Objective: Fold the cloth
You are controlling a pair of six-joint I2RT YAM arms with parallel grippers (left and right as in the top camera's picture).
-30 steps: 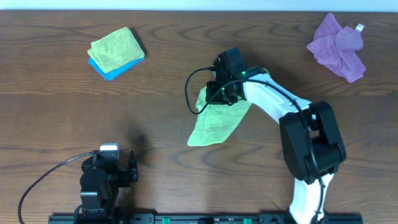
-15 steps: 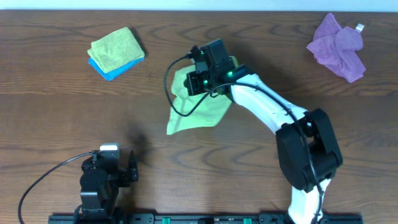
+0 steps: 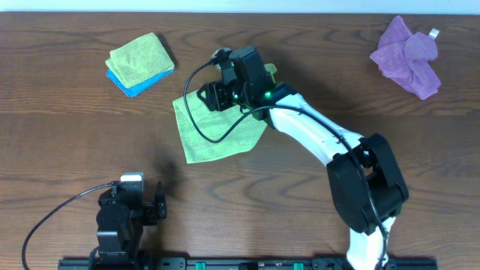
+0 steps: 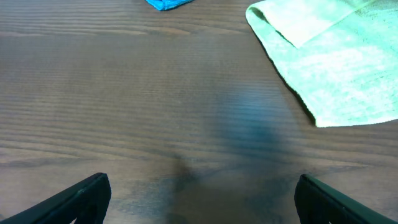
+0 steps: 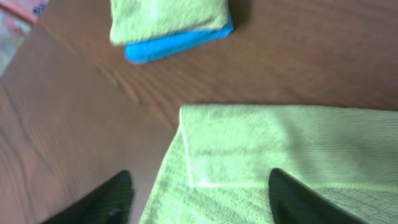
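Observation:
A light green cloth (image 3: 217, 129) lies flat on the wooden table, one layer doubled over another. In the right wrist view the cloth (image 5: 280, 155) fills the lower right, and its upper layer ends in a corner with a pale hem. My right gripper (image 3: 212, 96) hovers over the cloth's top left part. Its jaws (image 5: 199, 199) are open, one finger on each side of that corner, and hold nothing. My left gripper (image 3: 132, 199) rests at the table's front left, open and empty (image 4: 202, 199). From there the cloth (image 4: 336, 68) shows at the upper right.
A folded yellow-green cloth on a blue one (image 3: 140, 62) sits at the back left, also in the right wrist view (image 5: 171, 22). A crumpled purple cloth (image 3: 409, 56) lies at the back right. Black cables loop by both arms.
My right arm swept left, carrying the cloth's edge with it. The jaws then opened and let go. The cloth now lies doubled farther left. The left arm stayed still.

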